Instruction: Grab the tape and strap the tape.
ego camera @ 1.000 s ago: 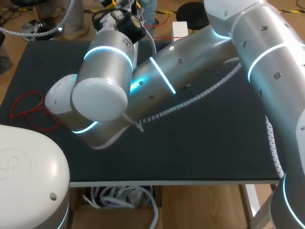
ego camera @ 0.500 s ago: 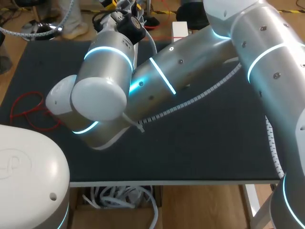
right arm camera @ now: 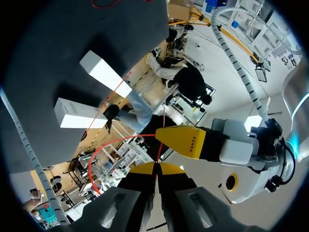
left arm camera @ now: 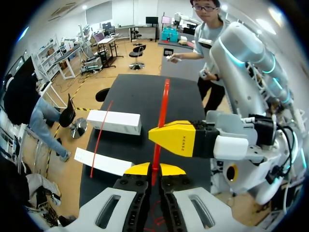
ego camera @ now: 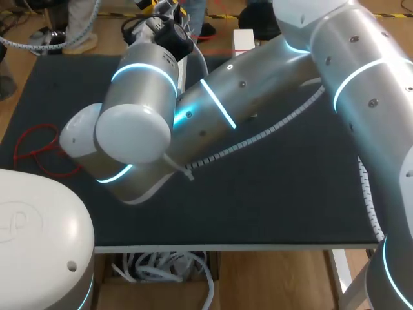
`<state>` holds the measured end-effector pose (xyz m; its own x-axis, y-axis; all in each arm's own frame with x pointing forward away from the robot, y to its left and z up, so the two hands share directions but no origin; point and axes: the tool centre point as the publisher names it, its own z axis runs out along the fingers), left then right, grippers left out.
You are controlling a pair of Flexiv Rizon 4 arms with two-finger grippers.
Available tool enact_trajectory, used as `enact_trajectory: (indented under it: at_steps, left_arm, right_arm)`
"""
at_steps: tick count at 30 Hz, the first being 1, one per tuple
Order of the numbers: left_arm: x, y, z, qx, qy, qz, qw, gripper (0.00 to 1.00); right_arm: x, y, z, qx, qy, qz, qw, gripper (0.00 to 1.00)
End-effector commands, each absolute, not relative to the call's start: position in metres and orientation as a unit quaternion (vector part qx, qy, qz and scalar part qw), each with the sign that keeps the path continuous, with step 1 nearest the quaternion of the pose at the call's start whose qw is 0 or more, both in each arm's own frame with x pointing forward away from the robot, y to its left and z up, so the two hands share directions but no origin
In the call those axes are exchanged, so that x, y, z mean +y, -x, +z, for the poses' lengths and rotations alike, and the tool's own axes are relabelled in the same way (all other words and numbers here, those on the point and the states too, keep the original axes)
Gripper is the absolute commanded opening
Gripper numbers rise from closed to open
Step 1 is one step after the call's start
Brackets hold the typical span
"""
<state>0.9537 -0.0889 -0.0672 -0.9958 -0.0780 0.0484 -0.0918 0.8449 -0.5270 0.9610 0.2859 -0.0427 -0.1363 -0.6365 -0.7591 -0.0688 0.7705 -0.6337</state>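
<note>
Table: your dark table (ego camera: 271,194) carries white boxes (left arm camera: 114,122) towards its far end.
Left gripper (left arm camera: 154,169): pinched tight on the red tape (left arm camera: 161,116).
Right gripper (right arm camera: 155,168): tips closed on that tape too.
Tape axis: straight away from your left fingers, lengthwise along the table.
Hidden: from the head view, your arms cover most of both grippers.

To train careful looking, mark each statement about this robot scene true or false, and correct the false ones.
1. The left gripper is shut on the long thin red strap. True.
2. The table top is white. False: the flat table is dark grey.
3. Two white rectangular boxes rest near the table's edge. True.
4. The right gripper hangs wide open and empty. False: the right gripper is also shut on the strap.
</note>
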Motion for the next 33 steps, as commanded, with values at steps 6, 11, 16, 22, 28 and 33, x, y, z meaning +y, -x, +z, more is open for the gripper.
enact_trajectory:
  at_steps: [6, 11, 16, 22, 28, 33]
  left_arm:
    - [-0.09, -0.954, -0.066, -0.961, -0.044, 0.273, 0.013, 0.0]
    - [-0.09, -0.954, -0.066, -0.961, -0.044, 0.273, 0.013, 0.0]
    - [-0.09, -0.954, -0.066, -0.961, -0.044, 0.273, 0.013, 0.0]
    - [-0.09, -0.954, -0.066, -0.961, -0.044, 0.273, 0.013, 0.0]
    - [-0.09, -0.954, -0.066, -0.961, -0.044, 0.273, 0.013, 0.0]
    - [-0.09, -0.954, -0.066, -0.961, -0.044, 0.273, 0.013, 0.0]
  right_arm:
    - [0.289, -0.962, -0.042, 0.715, 0.246, -0.232, 0.612, 0.0]
    - [0.288, -0.961, -0.041, 0.716, 0.24, -0.228, 0.614, 0.0]
    - [0.285, -0.957, -0.035, 0.72, 0.23, -0.223, 0.615, 0.22]
    - [0.28, -0.951, -0.028, 0.727, 0.218, -0.212, 0.616, 0.21]
    - [0.276, -0.942, -0.014, 0.731, 0.209, -0.194, 0.619, 0.23]
    - [0.264, -0.929, 0.008, 0.733, 0.2, -0.183, 0.623, 0.29]
